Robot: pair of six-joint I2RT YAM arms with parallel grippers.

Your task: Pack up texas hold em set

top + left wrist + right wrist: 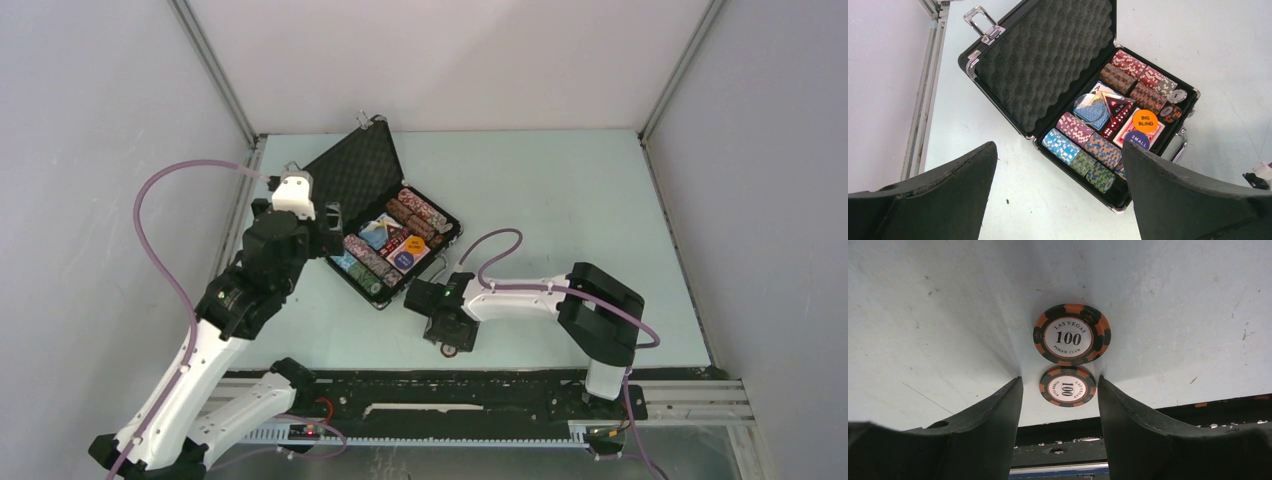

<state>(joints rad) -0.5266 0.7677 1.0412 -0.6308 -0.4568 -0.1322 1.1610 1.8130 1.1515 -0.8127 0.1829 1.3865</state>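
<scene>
Toward the far left corner of the table (560,200), the black silver-trimmed briefcase (1048,55) stands open with its foam-lined lid raised. Its tray holds rows of multicoloured poker chips (1083,145), a blue card deck (1093,112), a triangular marker (1115,105), an orange "BIG BLIND" button (1145,121) and a blue button (1138,139) just beside it. The left fingers (948,200) hang spread wide above the table at the case's left side, holding nothing. Close to the table's near edge, two orange-and-black "100" chips lie flat, almost touching. The right fingers (988,430) stand apart on either side of the nearer chip (1067,386), not visibly pressing it. The farther chip (1072,334) lies just beyond the fingertips.
</scene>
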